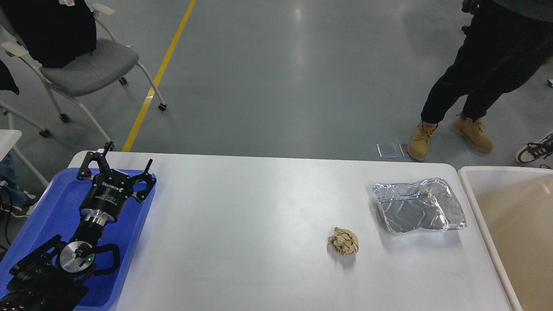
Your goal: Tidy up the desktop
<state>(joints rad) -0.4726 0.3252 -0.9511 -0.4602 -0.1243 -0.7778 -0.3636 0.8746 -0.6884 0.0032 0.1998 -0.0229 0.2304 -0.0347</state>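
Note:
The white desktop fills the lower part of the head view. A crumpled silver foil tray lies on it at the right. A crumpled ball of brown paper lies just left of and nearer than the foil tray. My left gripper is open and empty, held over the far end of the blue tray at the desktop's left edge. My right arm and gripper are out of view.
A beige-white tub stands off the desktop's right edge. A person in tan boots stands on the floor beyond the far right corner. A grey wheeled chair is at the back left.

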